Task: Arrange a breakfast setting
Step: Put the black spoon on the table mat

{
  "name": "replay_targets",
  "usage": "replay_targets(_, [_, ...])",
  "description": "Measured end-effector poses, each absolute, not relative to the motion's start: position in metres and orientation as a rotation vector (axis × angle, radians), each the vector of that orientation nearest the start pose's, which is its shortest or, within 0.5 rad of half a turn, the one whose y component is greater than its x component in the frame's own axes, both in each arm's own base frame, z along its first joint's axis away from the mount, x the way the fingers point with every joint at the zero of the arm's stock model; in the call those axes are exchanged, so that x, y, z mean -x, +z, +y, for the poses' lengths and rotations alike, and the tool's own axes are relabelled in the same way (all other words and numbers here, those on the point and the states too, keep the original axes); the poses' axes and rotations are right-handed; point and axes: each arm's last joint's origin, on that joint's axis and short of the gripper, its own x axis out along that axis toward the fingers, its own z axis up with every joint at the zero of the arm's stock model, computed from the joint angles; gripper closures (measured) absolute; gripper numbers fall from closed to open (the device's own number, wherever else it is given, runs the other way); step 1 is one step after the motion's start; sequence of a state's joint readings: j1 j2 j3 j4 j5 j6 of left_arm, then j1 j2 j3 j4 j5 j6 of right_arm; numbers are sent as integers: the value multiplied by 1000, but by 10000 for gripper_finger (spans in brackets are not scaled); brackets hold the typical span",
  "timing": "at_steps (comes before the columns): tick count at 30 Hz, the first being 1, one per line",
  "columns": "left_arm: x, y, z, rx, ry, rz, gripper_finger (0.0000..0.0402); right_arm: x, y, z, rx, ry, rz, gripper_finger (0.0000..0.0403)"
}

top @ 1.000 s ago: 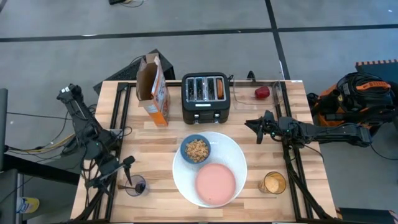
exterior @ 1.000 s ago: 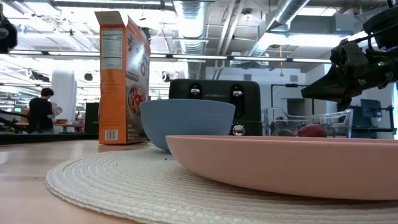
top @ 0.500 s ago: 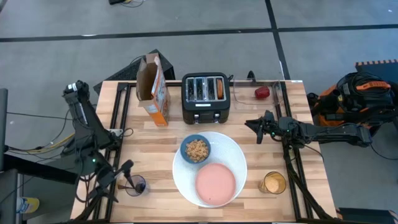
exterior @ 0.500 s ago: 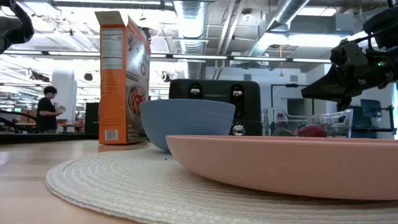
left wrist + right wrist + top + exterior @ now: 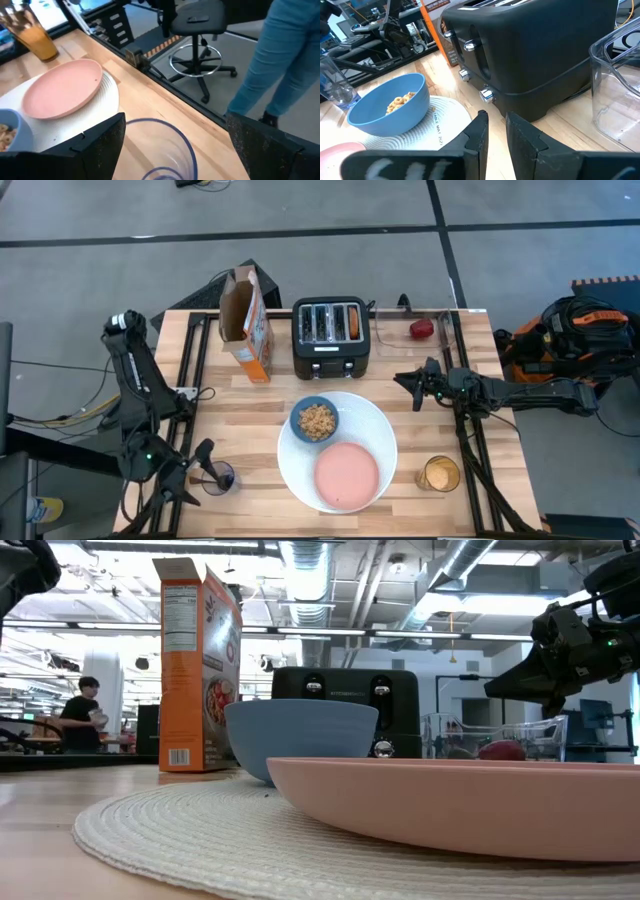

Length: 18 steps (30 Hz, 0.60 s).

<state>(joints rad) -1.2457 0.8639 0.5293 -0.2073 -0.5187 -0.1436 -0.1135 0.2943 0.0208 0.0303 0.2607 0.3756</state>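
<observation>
Your left tool lower now, open around the clear glass near the tabletop edge; right tool partly open, empty.

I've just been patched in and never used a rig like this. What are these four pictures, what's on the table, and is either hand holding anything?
Two dark robot arms work at a wooden table. One picture looks straight down, one looks level across the tabletop, and two come from cameras on the arms' wrists.

On the table: a large white table mat carrying a blue bowl of cereal and a pink plate, a black toaster, a cereal box, a glass of orange drink, and a clear container with red fruit.

The left hand stands open around an empty clear glass, not yet gripping it. The right hand waits partly open near the toaster, holding nothing.
</observation>
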Motion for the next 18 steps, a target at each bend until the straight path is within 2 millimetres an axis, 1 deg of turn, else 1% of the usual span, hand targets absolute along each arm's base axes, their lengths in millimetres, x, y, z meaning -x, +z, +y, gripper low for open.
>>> replay_targets(11, [-71,231,-166,-262,-686,422,125,-111,149,-20,-351,-414,171,312])
replay_targets(14, [-70,231,-167,-259,-702,428,149,-111,149,-20,-351,-414,171,312])
replay_targets(18, [-70,232,-167,-268,-717,419,194,-111,149,-20,-351,-414,171,312])
